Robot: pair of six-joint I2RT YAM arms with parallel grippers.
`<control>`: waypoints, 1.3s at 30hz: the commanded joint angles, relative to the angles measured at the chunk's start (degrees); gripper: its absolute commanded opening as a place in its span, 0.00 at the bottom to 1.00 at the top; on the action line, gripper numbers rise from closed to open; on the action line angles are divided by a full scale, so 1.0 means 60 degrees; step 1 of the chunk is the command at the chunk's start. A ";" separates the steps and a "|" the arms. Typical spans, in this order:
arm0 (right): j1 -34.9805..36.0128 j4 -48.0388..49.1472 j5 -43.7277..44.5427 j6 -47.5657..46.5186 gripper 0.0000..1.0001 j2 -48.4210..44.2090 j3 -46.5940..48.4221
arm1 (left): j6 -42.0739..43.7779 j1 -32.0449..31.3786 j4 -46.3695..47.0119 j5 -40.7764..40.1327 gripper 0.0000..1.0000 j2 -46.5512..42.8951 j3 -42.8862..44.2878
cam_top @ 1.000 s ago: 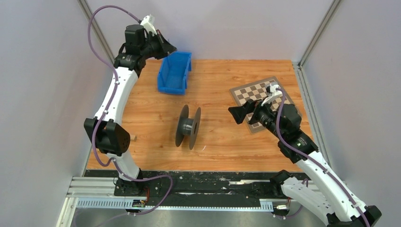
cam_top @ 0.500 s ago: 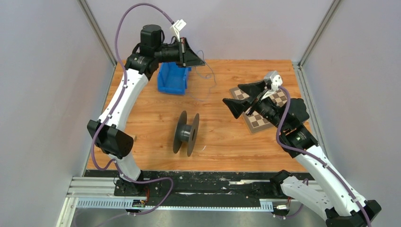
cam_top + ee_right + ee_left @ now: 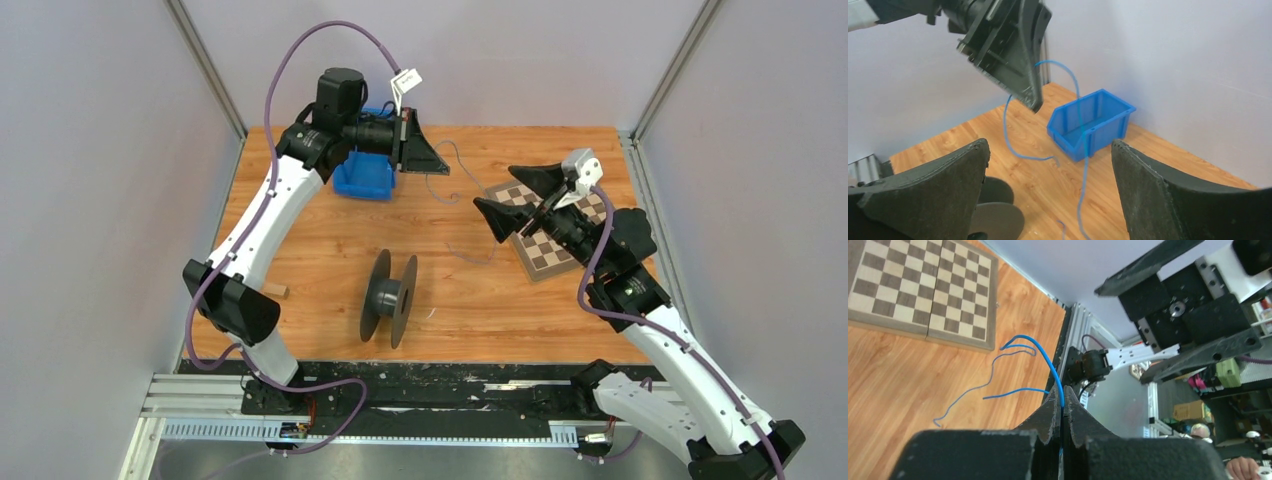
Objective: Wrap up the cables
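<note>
The cable is a thin blue wire (image 3: 470, 256). My left gripper (image 3: 444, 170) is shut on it, raised over the table to the right of the blue bin (image 3: 365, 178). In the left wrist view the wire (image 3: 1045, 351) rises from between the closed jaws of my left gripper (image 3: 1062, 395) and curls down in loose loops to the wood. My right gripper (image 3: 494, 187) is open and empty, facing the left one from above the checkerboard's left edge. In the right wrist view the wire (image 3: 1079, 110) hangs between my spread right gripper fingers (image 3: 1050, 145), without touching them.
A black spool (image 3: 390, 297) stands on its rims in the middle of the table, and it also shows in the right wrist view (image 3: 993, 210). A checkerboard (image 3: 545, 250) lies at the right. The blue bin (image 3: 1098, 120) sits at the back left. Grey walls enclose the table.
My left gripper has moved right from above the blue bin, drawing the wire out with it. My right gripper has risen and stayed wide open. The spool has shifted slightly nearer.
</note>
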 commanded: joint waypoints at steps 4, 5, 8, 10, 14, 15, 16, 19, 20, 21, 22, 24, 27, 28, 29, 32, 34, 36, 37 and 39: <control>0.0021 0.0971 0.0831 -0.0737 0.91 0.0759 -0.0364 | 0.2227 -0.0335 -0.1941 0.0040 0.00 -0.0486 -0.0509; 0.0021 0.0996 0.0718 -0.0740 0.91 0.0982 -0.0410 | 0.2425 -0.0368 -0.2175 -0.0050 0.00 -0.0485 -0.0538; 0.0025 0.1096 -0.0196 -0.0740 0.94 0.1640 -0.0496 | 0.2776 -0.0455 -0.2673 -0.0142 0.00 -0.0489 -0.0656; 0.0022 0.1358 -0.0718 -0.0646 0.95 0.1942 -0.0597 | 0.2917 -0.0457 -0.2738 -0.0077 0.00 -0.0567 -0.0852; 0.0021 0.1895 -0.0787 -0.0467 0.94 0.2406 -0.0820 | 0.3195 -0.0522 -0.2822 0.0144 0.00 -0.0712 -0.1185; 0.0022 0.1972 -0.0790 -0.0470 0.93 0.2510 -0.0833 | 0.3264 -0.0549 -0.2831 0.0169 0.00 -0.0750 -0.1264; 0.0022 0.2045 -0.0845 -0.0450 0.92 0.2622 -0.0838 | 0.3295 -0.0556 -0.2834 0.0187 0.00 -0.0804 -0.1304; 0.0020 0.2235 -0.1231 -0.0296 0.91 0.3040 -0.0770 | 0.3347 -0.0597 -0.2793 0.0228 0.00 -0.0876 -0.1514; 0.0021 0.2296 -0.1285 -0.0232 0.90 0.3177 -0.0742 | 0.3335 -0.0602 -0.2784 0.0308 0.00 -0.0868 -0.1539; 0.0034 0.2393 -0.1272 -0.0135 0.88 0.3312 -0.0765 | 0.3323 -0.0602 -0.2775 0.0346 0.00 -0.0857 -0.1609; 0.0027 0.2556 -0.1217 -0.0020 0.84 0.3429 -0.0815 | 0.3314 -0.0597 -0.2780 0.0397 0.00 -0.0849 -0.1638; 0.0022 0.3064 -0.1200 0.0198 0.72 0.3693 -0.0897 | 0.3297 -0.0598 -0.2783 0.0420 0.01 -0.0868 -0.1774; 0.0021 0.3253 -0.0971 0.0451 0.24 0.4013 -0.0806 | 0.3186 -0.0598 -0.2707 0.0107 0.23 -0.1047 -0.2073; 0.0011 0.3148 -0.0732 0.0522 0.06 0.4006 -0.0751 | 0.3093 -0.0595 -0.2736 -0.0106 0.27 -0.1101 -0.2138; 0.0015 0.2934 -0.0543 0.0630 0.01 0.3946 -0.0703 | 0.3034 -0.0603 -0.2924 -0.0760 0.37 -0.1188 -0.2144; -0.0047 0.2248 0.0645 0.0930 0.00 0.3546 -0.0660 | 0.2622 -0.0600 -0.3521 -0.2439 0.56 -0.1473 -0.2166; -0.0129 0.1710 0.1348 0.1151 0.00 0.3275 -0.0672 | 0.2258 -0.0592 -0.3840 -0.3754 0.62 -0.1877 -0.2468; -0.0254 0.1307 0.1643 0.1285 0.00 0.3084 -0.0681 | 0.1958 -0.0594 -0.4111 -0.4866 0.65 -0.2403 -0.2915; -0.0289 0.1223 0.1658 0.1311 0.00 0.3009 -0.0745 | 0.1775 -0.0593 -0.4289 -0.5455 0.65 -0.2744 -0.3074; -0.0332 0.1203 0.1588 0.1308 0.00 0.2861 -0.0894 | 0.1499 -0.0595 -0.4612 -0.6271 0.69 -0.3279 -0.3472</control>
